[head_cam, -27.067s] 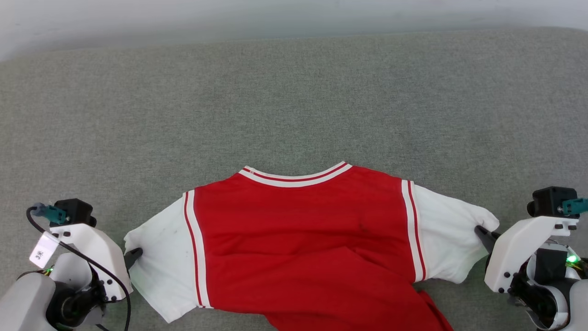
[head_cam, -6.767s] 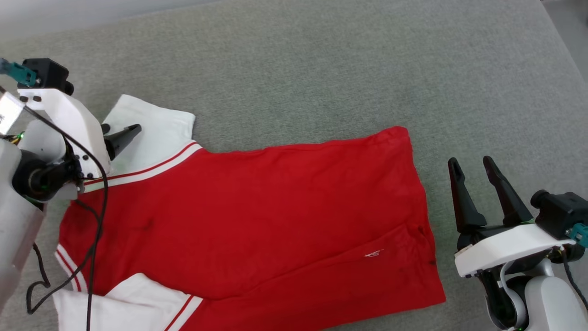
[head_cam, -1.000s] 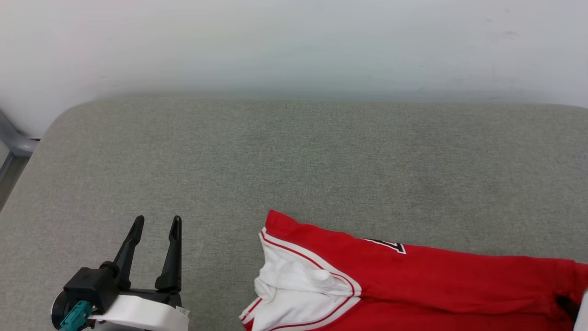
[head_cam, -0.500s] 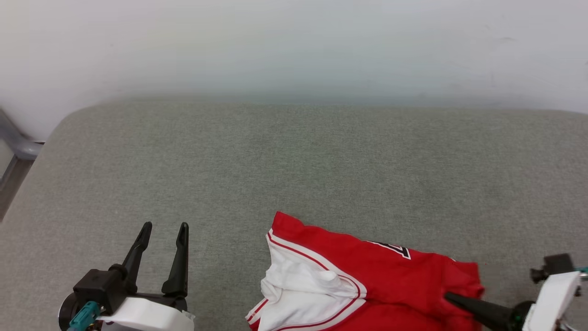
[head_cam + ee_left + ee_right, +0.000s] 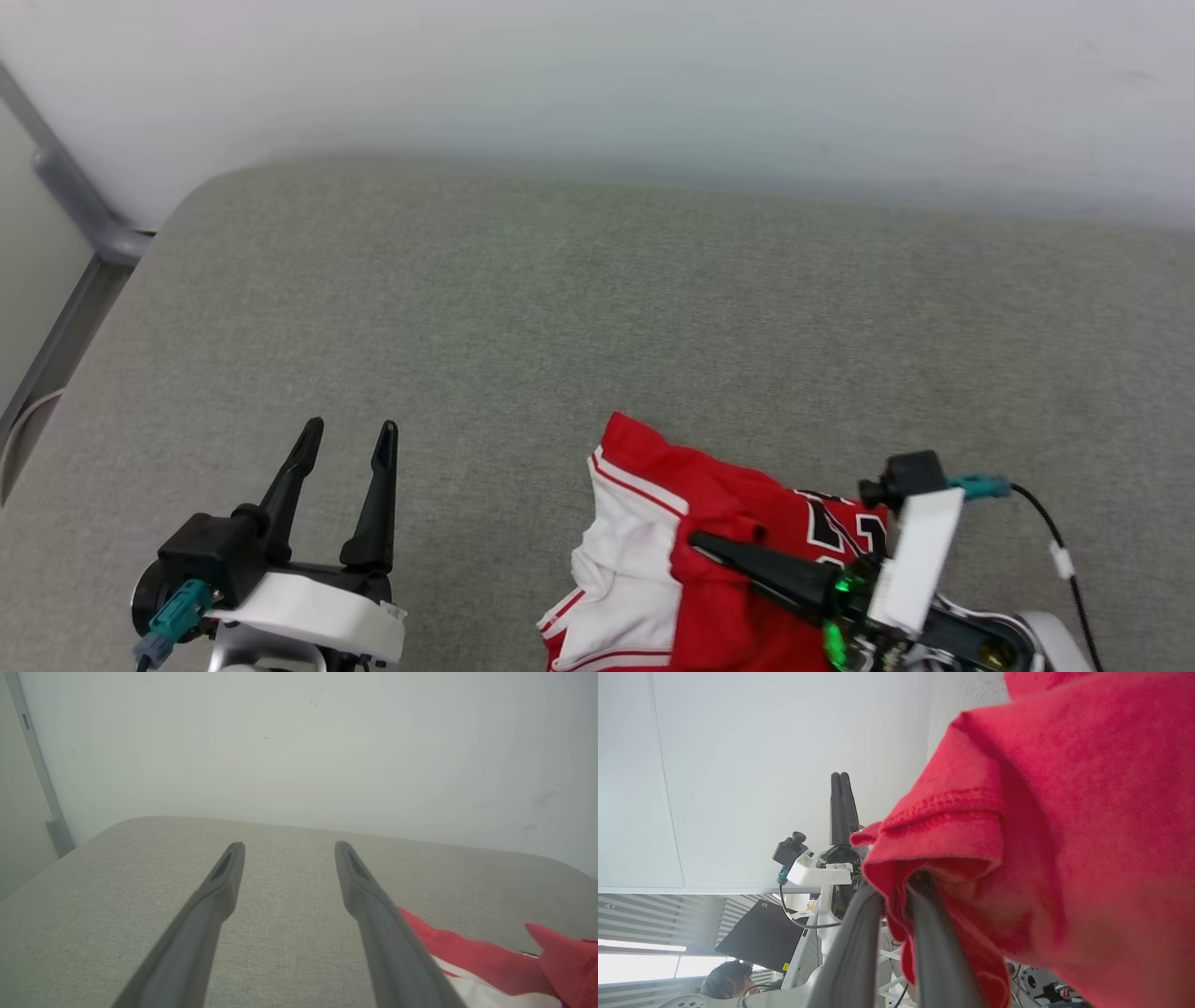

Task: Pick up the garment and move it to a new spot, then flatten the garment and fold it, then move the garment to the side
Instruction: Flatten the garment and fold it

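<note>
Jaws first, from the head camera: the left gripper (image 5: 349, 427) stands spread wide with nothing between its fingers, low at the left over the grey cushion (image 5: 597, 308). The right gripper (image 5: 700, 539) is pinched narrow on the shirt (image 5: 724, 499), its fingers pointing leftward across the red cloth. I see the shirt bunched at the near right, its white sleeve and striped trim turned toward the left gripper and part of the black-and-white number showing by the right wrist. A strip of bare cushion lies between the shirt's left edge and the left gripper. A broad stretch of grey runs from both up to the far edge, which meets the white wall (image 5: 597, 75). The cushion's corner rounds off at the upper left, with a grey post (image 5: 84, 215) just past it.

From the left wrist, the left gripper (image 5: 289, 847) has its fingers well apart above the cushion (image 5: 93, 896), with the far edge and the wall (image 5: 299, 742) ahead. The shirt (image 5: 467, 956) pokes in at the lower right, just beside one finger; I cannot tell whether it touches.

From the right wrist, the right gripper (image 5: 896, 896) has its two fingers close together, tips buried in a fold of hemmed red shirt (image 5: 1064, 812). Beyond it I see the left gripper (image 5: 839, 775) edge-on. At the lower left is what looks like a person (image 5: 726, 973), too blurred to be sure, beside a dark panel (image 5: 761, 938).
</note>
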Tool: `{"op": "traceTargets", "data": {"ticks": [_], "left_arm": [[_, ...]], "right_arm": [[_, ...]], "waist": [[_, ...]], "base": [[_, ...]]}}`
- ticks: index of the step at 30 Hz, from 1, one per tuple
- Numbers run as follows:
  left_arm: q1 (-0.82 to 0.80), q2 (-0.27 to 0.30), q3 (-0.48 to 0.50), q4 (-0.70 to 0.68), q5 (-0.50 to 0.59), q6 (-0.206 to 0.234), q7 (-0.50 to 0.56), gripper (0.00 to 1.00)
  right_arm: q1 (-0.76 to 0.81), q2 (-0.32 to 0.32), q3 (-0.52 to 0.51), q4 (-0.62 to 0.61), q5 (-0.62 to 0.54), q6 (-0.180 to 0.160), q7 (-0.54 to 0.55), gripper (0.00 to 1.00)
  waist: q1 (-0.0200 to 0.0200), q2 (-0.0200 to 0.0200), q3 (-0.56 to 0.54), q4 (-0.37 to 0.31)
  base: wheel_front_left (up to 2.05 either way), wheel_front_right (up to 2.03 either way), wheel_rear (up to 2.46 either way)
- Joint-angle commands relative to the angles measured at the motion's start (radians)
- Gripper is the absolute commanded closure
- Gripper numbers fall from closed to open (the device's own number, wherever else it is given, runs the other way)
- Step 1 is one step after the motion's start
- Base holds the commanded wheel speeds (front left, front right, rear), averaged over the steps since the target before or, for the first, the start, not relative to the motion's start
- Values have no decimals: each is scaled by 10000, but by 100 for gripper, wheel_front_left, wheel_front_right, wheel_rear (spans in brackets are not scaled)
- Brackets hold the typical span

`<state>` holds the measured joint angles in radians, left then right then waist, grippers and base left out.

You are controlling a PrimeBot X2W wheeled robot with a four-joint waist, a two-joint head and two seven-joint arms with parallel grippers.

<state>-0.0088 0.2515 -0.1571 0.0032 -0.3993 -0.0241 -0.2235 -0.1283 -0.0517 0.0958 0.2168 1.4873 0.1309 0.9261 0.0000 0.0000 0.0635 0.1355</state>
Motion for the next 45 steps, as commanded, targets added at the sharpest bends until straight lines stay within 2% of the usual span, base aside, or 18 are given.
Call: {"op": "traceTargets", "data": {"ticks": [1, 4, 10, 11, 12, 13, 17, 23, 28, 31, 36, 41, 45], "left_arm": [[-195, 4, -19, 71, -28, -42, -71, 0], [-278, -30, -15, 184, -67, -90, -114, 0], [-385, -74, 4, 391, -102, -134, -232, 0], [-393, -90, -3, 423, -105, -144, -246, 0], [-408, -100, -10, 451, -109, -159, -259, 0], [-422, -107, -10, 477, -115, -169, -264, 0], [-451, -75, 1, 566, -108, -196, -306, 0], [-431, -9, -2, 649, -52, -186, -344, 0], [-285, 22, -44, 690, -3, -117, -353, 0], [-211, 55, -45, 706, 9, -55, -332, 0], [-106, 87, 0, 728, 61, 98, -336, 0], [57, 101, 31, 788, 90, 249, -344, 0], [160, 114, 43, 818, 108, 328, -352, 0]], "right_arm": [[-372, 22, 564, 115, 187, -5, -447, 100], [-717, 17, 1283, 565, -292, -5, -1154, 100], [-1194, 19, 1912, 1852, -1570, -3, -2488, 100], [-1242, 20, 1992, 1962, -1598, -5, -2628, 91], [-1257, 13, 2096, 2087, -1563, -5, -2720, 57], [-1283, 14, 2231, 2181, -1596, -5, -2788, 0], [-1470, 16, 2565, 1911, -1466, -3, -3204, 0], [-1448, -306, 2969, 733, -2102, -3, -3911, 0], [-1221, -1115, 2942, 98, -3866, -5, -5442, 0], [-1070, -1397, 2450, 196, -5327, -5, -6542, 0], [-646, -1547, 726, 278, -8198, -5, -7970, 0], [-38, -1026, -1233, -501, -11027, -5, -8854, 0], [402, -706, -1857, -1294, -12255, -5, -9269, 0]], "waist": [[0, 0, 204, 270], [0, 0, 297, 440], [0, 0, 408, 523], [0, 0, 419, 516], [0, 0, 430, 501], [0, 0, 435, 478], [0, 0, 424, 343], [0, 0, 291, 132], [0, 0, 124, -27], [0, 0, 37, -143], [0, 0, -106, -367], [0, 0, -304, -619], [0, 0, -461, -743]], "base": [[0, 0, 0], [0, 0, 0], [0, 0, 0], [0, 0, 0], [0, 0, 0], [0, 0, 0], [0, 0, 0], [0, 0, 0], [0, 0, 0], [0, 0, 0], [0, 0, 0], [0, 0, 0], [0, 0, 0]]}}
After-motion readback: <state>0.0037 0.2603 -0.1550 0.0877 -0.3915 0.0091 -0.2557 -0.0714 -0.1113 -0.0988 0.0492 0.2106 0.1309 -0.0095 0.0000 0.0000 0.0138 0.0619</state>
